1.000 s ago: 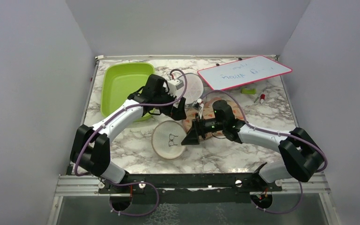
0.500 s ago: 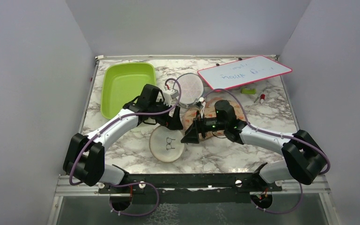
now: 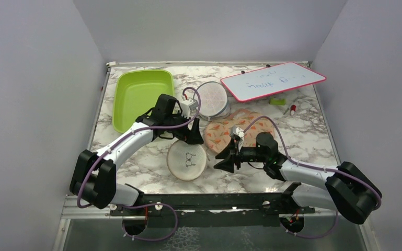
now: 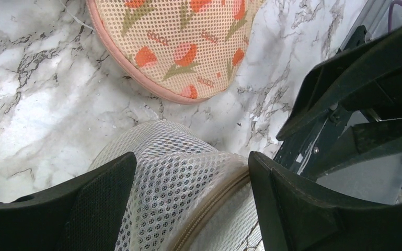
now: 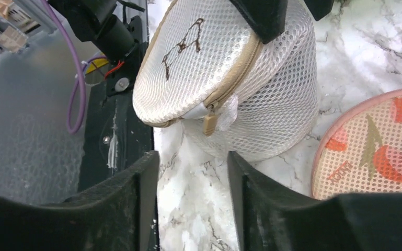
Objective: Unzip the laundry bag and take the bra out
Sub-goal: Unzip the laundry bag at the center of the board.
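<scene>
The left gripper [image 4: 191, 167] is clamped across the round white mesh laundry bag [image 5: 272, 89], holding it tipped on the marble table [image 3: 303, 130]. The bag's cream, bra-printed face is turned toward the near rail and its tan zip pull [image 5: 209, 124] toward the right gripper [image 5: 192, 162]. That one gapes, touching nothing, with the bag ahead. It has backed off the flat orange floral pouch [image 3: 230, 133], now uncovered.

Behind laundry bag [image 3: 187, 160], pouch [image 3: 224, 134]; beside it, right tool [image 3: 220, 164]

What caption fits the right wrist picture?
Open right gripper faces the zipper pull on the laundry bag, pinched by the left gripper.
</scene>
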Available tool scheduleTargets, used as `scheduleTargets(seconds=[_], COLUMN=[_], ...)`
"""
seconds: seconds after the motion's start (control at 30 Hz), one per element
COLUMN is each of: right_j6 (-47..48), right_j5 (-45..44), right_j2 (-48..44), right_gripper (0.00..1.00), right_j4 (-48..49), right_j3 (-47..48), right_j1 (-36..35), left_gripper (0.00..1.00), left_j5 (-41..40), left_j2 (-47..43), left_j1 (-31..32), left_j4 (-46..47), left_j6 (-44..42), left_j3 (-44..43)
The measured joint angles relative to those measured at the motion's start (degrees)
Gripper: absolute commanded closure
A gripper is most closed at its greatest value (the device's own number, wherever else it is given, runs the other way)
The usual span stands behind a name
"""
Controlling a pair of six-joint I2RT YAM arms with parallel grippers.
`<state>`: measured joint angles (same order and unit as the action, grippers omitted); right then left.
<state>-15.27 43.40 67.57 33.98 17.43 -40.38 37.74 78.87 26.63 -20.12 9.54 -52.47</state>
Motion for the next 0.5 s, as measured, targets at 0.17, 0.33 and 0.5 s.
scheduleTargets(seconds=[0.17,0.33,0.5], right_j6=[5.3,7.0,7.0], right_j5=[0.6,1.6,2.6], right_j2=[1.5,7.6,12.1], right_gripper=[0.71,0.79,0.75], right_j4=[8.7,16.0,19.3], right_j3=[-2.8,-2.6,-1.8], right_j1=[0.0,-0.9,-1.6], left_gripper=[0.28,0.28,0.28], left_j5=[0.3,0.4,0.4], left_j2=[0.0,0.0,-0.1], left_j1=[-0.1,-0.1,-0.2], left_j4=[0.2,0.2,0.4], left_j6=[0.0,0.0,0.1], left_j3=[0.2,0.2,0.9])
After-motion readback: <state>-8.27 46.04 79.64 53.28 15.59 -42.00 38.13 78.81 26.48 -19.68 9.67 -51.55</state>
